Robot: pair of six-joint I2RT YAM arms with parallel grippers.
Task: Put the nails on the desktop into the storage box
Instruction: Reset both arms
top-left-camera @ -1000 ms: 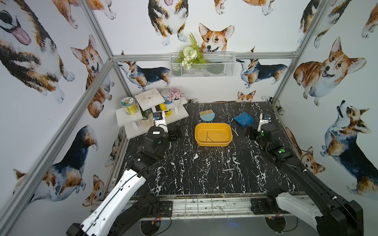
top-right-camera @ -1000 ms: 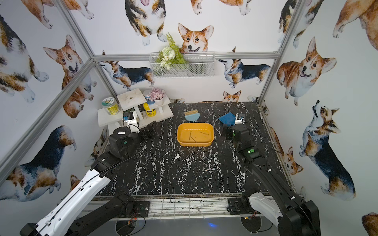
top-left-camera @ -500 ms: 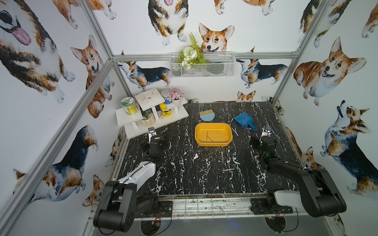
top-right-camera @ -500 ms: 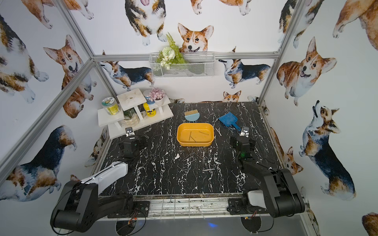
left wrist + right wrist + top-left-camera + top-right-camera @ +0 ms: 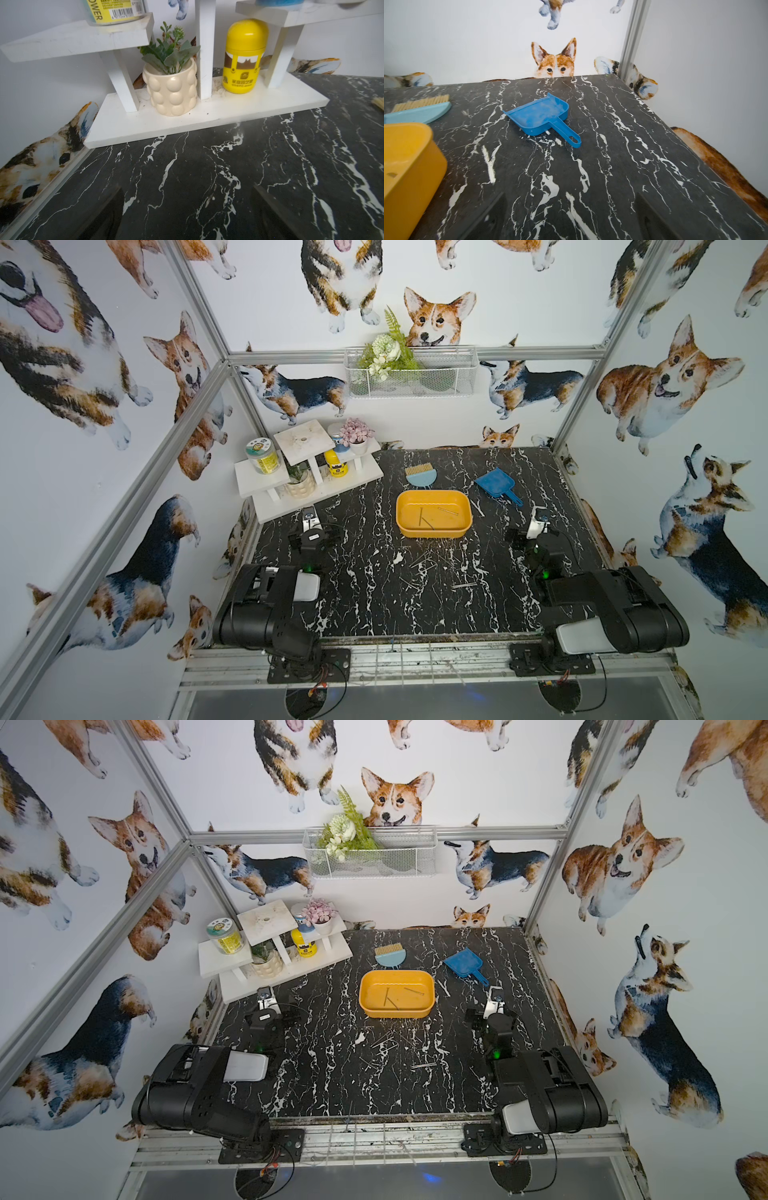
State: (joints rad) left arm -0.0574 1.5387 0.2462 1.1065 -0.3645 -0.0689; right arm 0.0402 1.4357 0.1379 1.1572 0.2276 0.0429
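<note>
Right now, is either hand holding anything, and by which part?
Nothing is held. The left hand and the right hand are both open over bare desktop; loose nails lie near the storage box.

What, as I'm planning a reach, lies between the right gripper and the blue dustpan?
Only bare desktop, from right gripper to blue dustpan; the right wrist view shows it.

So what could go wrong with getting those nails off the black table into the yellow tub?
The nails are thin, lie flat and blend into the veined desktop, so a pinch may miss or slip. Several lie bunched together, so lifting one could flick others away. That bunch sits close in front of the storage box; a low reach might nudge it.
</note>
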